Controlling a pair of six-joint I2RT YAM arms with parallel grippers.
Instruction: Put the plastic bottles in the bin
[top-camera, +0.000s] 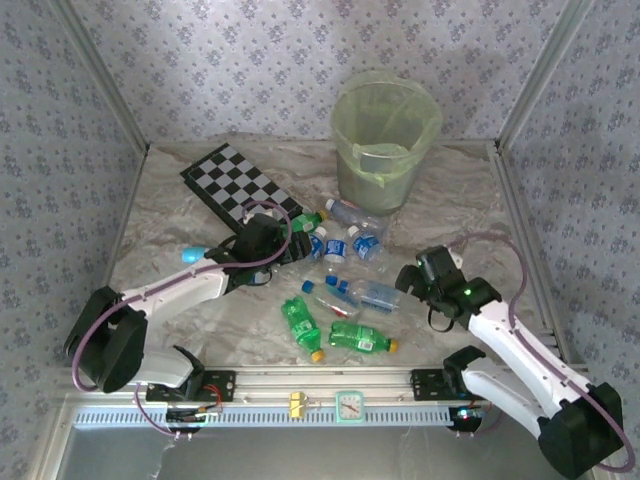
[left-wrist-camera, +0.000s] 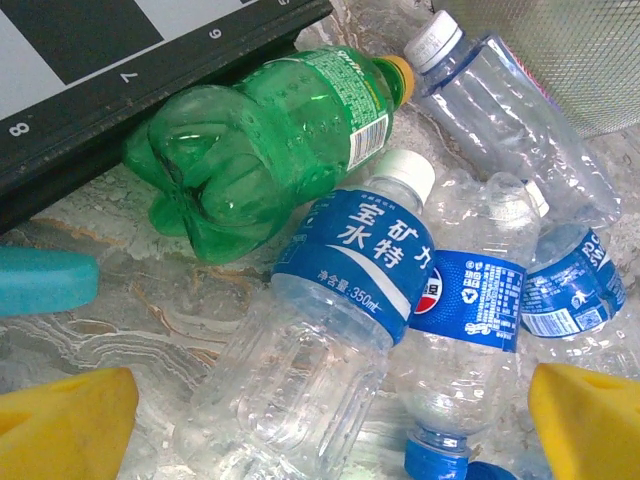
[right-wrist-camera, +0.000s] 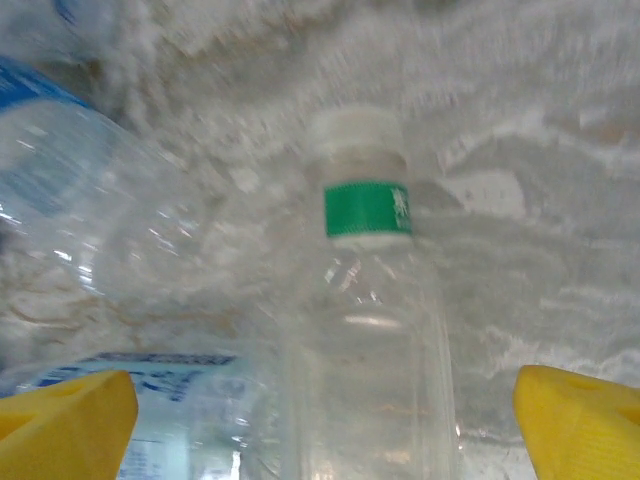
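The plastic bottles (top-camera: 358, 338) lay scattered, a blue-labelled clear bottle (left-wrist-camera: 330, 330) between the left gripper's (left-wrist-camera: 330, 405) wide-spread empty fingers, a green-banded clear bottle (right-wrist-camera: 365, 350) untouched between the right gripper's (right-wrist-camera: 325, 410) released fingers, the bin (top-camera: 375, 185) upright well beyond both.

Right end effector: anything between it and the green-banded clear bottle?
Nothing directly. The green-banded clear bottle lies between the open right end effector's fingers, but a blue-labelled bottle crowds it on the image-left side, also inside the span.
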